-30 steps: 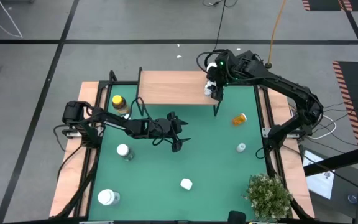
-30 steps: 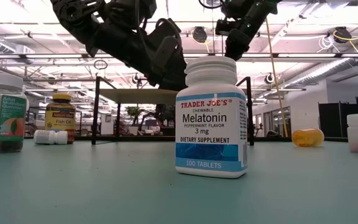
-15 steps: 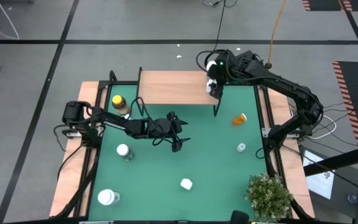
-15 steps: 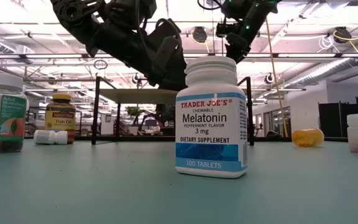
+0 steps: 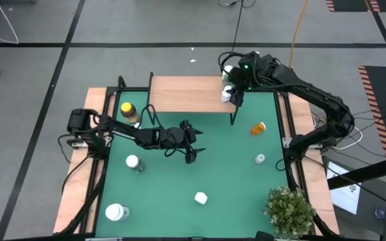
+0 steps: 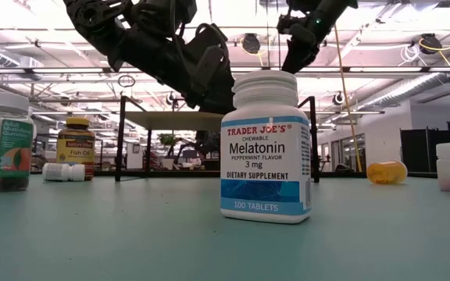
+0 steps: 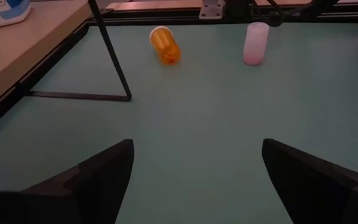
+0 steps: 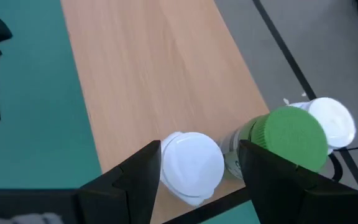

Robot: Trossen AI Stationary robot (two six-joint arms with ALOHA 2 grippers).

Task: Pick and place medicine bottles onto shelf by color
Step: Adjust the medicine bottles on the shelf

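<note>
**Bottle handling at the shelf: grip notes per view**

**High view.** Landmark = shelf, at the far side of the table. Right gripper sits over the shelf's right end, at a white bottle there. Left gripper waits in front of the shelf, over bare mat, holding nothing. Loose stock: yellow-capped amber bottle just left of the shelf; orange bottle on its side, front-right of the shelf; small white bottle further front-right; three more white ones well in front of the shelf.

**Low view.** Melatonin bottle stands upright nearest the camera, well in front of the shelf. Est. light, rigid plastic w/ smooth label; likely slippery, so grip across the body below the cap.

**Left wrist view.** Left fingers spread wide, nothing between. Orange bottle lies beside the shelf leg; round, will prob. roll if nudged, so pinch across the barrel.

**Right wrist view.** Right fingers flank a white-capped bottle upright on the shelf board; fingers spread about cap width, contact w/ the bottle not clear, so release vs. grip cannot be told. Green-capped bottle stands just beside it at the shelf's end, another white cap behind. Tight spacing: risk of tipping neighbours.
</note>
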